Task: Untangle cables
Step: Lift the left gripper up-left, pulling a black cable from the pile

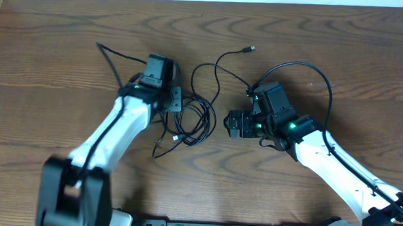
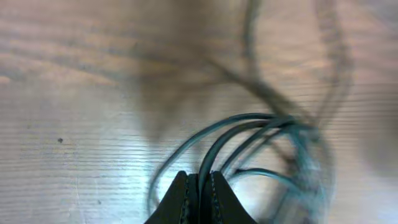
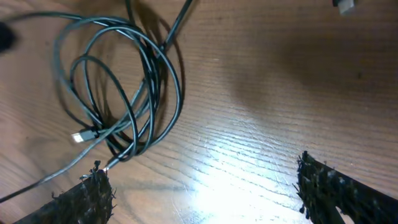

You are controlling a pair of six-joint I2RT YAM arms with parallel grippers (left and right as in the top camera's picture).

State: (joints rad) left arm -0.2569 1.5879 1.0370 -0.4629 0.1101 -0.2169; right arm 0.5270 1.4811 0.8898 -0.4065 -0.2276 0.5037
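The cables point(image 1: 191, 119) are thin, dark, round cords lying in several loose, overlapping oval loops near the middle of the table point(image 1: 55, 25). In the right wrist view their jacket looks smooth and faintly glossy, with a blue-grey sheen. One strand leaves the loops toward 1 o'clock and curves to a small plug point(image 1: 248, 49); another tail trails toward 7 o'clock. A small silvery connector point(image 3: 79, 137) lies within the coil.

The left claw point(image 1: 175, 99) sits at the loops' 10 o'clock edge. Its dark, tapered fingers point(image 2: 180, 199) are pressed together, with one strand pinched at the tips. The right claw point(image 1: 234, 123) is at 3 o'clock of the loops, just beside them. Its rough black pads point(image 3: 93, 193) are spread wide with only bare table between them. The table is brown wood grain with fine streaks.
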